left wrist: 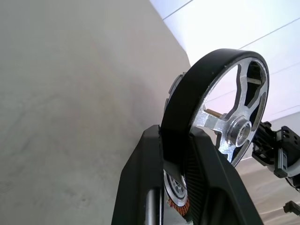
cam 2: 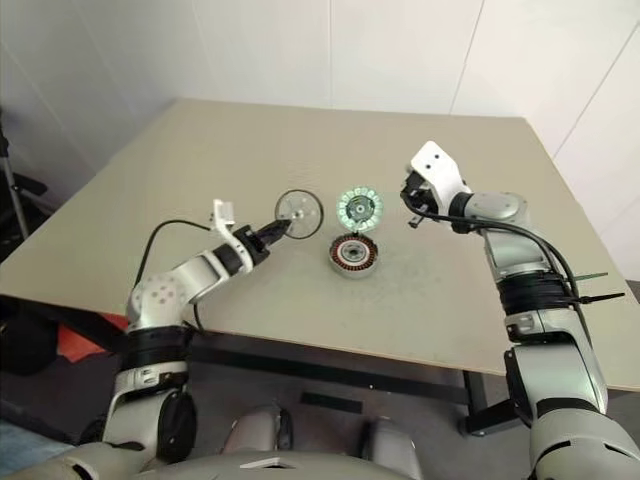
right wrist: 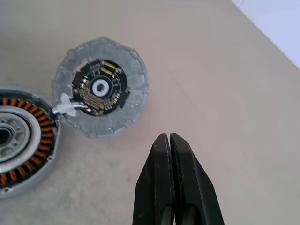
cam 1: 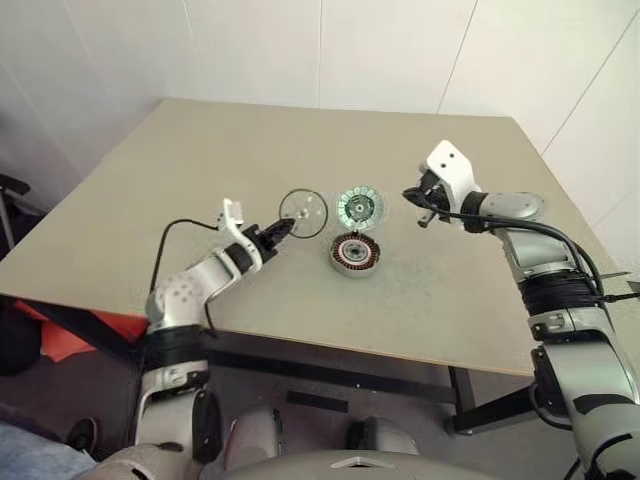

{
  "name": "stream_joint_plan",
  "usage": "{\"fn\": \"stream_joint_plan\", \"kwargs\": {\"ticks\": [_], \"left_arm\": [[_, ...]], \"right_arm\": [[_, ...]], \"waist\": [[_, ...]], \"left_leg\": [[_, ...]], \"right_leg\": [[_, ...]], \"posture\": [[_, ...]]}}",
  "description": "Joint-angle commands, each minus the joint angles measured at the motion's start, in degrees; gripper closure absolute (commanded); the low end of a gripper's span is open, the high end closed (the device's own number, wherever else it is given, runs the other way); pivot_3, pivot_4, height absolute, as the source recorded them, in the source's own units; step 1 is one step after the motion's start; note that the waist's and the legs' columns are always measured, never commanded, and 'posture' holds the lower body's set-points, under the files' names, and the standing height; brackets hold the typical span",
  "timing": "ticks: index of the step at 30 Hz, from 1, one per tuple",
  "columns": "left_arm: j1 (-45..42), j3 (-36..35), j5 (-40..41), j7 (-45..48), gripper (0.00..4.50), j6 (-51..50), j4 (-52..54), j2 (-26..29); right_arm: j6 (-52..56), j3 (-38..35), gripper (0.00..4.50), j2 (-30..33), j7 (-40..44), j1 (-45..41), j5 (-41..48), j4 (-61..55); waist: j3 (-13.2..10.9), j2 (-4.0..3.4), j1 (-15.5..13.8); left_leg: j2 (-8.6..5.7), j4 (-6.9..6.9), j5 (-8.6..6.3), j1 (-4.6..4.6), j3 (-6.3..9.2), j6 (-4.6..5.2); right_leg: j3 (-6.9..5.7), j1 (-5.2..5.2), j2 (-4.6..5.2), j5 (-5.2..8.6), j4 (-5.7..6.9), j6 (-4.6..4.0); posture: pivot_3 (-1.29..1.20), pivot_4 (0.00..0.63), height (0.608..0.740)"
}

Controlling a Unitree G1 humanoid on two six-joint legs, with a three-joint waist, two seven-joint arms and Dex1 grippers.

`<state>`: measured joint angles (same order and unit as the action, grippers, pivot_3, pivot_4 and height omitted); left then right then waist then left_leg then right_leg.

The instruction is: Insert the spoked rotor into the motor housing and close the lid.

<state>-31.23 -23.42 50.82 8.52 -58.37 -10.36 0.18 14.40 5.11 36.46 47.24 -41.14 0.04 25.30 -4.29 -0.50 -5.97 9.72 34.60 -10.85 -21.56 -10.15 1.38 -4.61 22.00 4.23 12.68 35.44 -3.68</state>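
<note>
Left fingers (cam 1: 284, 229) pinch the spoked rotor (cam 1: 303, 213) beside the lid (cam 1: 357, 207).

A large beige table (cam 1: 250, 180) with a plain matte top takes up most of the scene, its near edge running across the lower part of the head views. Behind it stands a white panelled wall (cam 1: 330, 50) with thin seams between the panels. Under the table's near edge on the left lies something orange-red (cam 1: 95, 330) on the dark floor (cam 1: 330, 395). A dark metal table leg (cam 1: 462, 395) goes down to the floor on the right. At the far left edge, part of a black stand (cam 1: 12, 205) shows.
</note>
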Motion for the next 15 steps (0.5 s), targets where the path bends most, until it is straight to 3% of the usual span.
{"fn": "stream_joint_plan", "kwargs": {"ticks": [1,8,11,15], "left_arm": [[-5.7,-3.3,3.9,-6.7,4.21,-2.7,-2.3,-1.1],[-14.6,-7.7,9.7,-17.3,4.21,-8.8,-7.1,-3.6],[-17.6,-14.6,18.5,-30.3,4.21,-11.2,-10.6,-7.2],[-18.6,-14.5,30.9,-46.6,4.21,-12.1,-7.5,-13.3]], "right_arm": [[-1.6,-1.6,4.5,0.9,-0.7,-1.8,0.1,-0.6],[-1.9,-1.4,4.5,0.9,-1.7,-1.5,-0.3,-0.6],[-1.7,-1.7,4.5,0.8,-1.9,-1.1,-0.1,-1.4],[-1.4,-2.0,4.5,0.8,-2.3,-0.1,0.1,-2.4]], "waist": [[0.0,0.01,0.2],[0.0,0.01,0.1],[0.0,0.01,-0.3],[0.0,0.05,-0.3]], "left_leg": [[0.01,0.0,0.0,-0.02,0.0,0.01],[0.01,0.12,0.04,-0.32,0.02,0.31],[0.01,0.42,-0.08,-0.49,0.02,0.49],[-0.03,0.61,-0.19,-0.52,0.02,0.66]], "right_leg": [[0.0,0.02,0.0,0.0,0.0,0.0],[-0.03,0.26,-0.01,0.0,0.01,0.0],[-0.04,0.26,0.01,-0.01,0.02,-0.01],[-0.04,0.19,0.06,-0.02,0.02,0.01]], "posture": [[0.0,0.0,0.74],[0.0,0.0,0.74],[0.0,0.0,0.74],[0.0,0.0,0.74]]}}
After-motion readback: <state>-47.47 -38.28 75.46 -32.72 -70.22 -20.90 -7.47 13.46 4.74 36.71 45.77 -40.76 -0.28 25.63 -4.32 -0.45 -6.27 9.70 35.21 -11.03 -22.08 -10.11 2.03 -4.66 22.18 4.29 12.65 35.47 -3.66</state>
